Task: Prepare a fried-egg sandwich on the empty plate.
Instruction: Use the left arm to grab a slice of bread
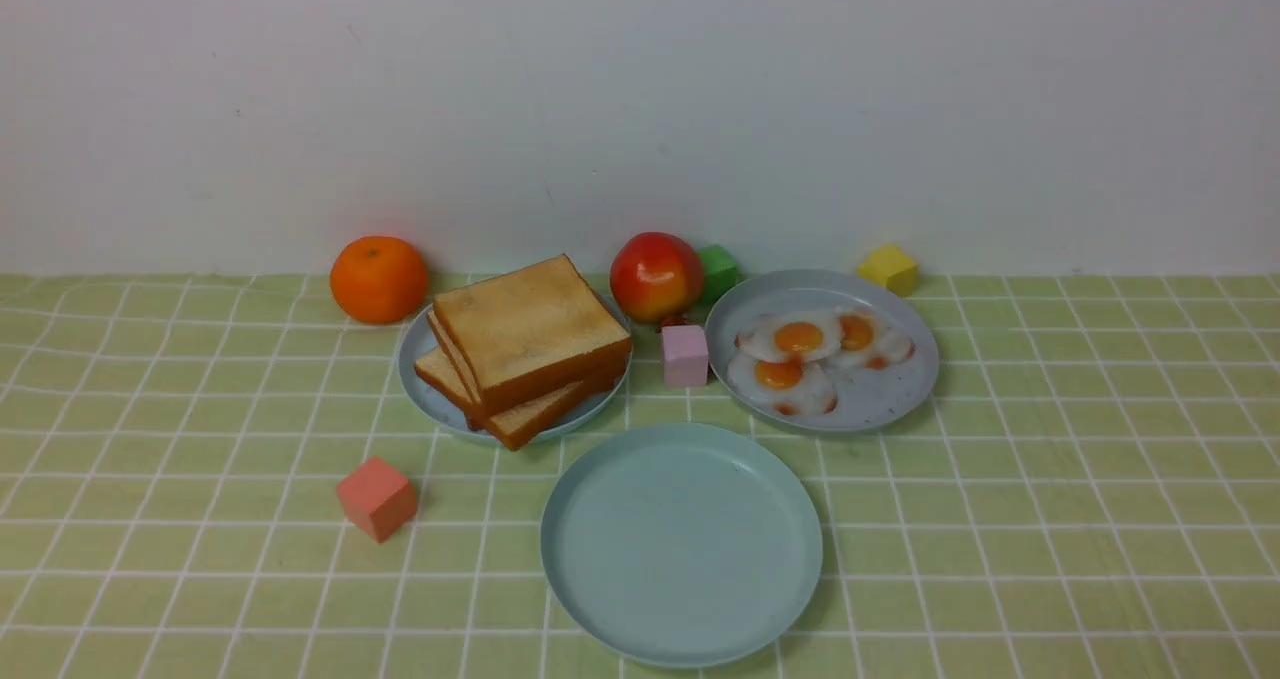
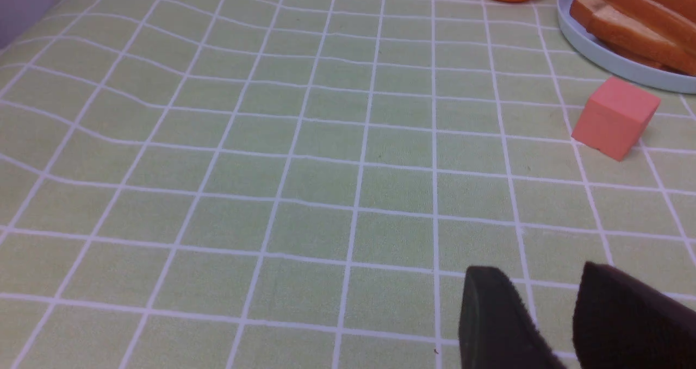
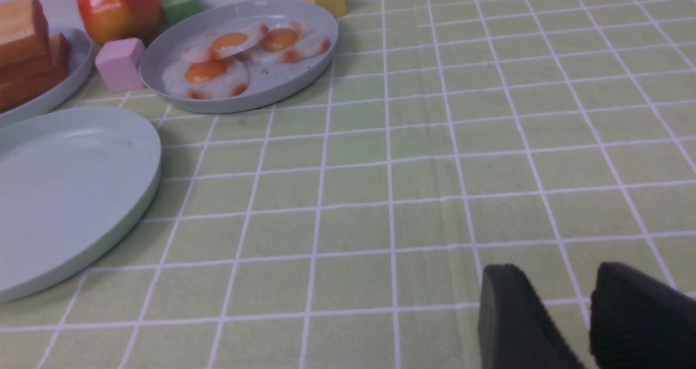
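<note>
Right wrist view: empty plate (image 3: 65, 195) sits well apart from right jaws; both pairs apparently parted, empty.

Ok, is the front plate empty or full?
Empty: the front plate is bare; the toast and eggs sit elsewhere.

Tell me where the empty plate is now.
Front view: the empty plate lies centre front, just nearer the robot than the toast plate and egg plate, with the salmon cube to its left.
</note>
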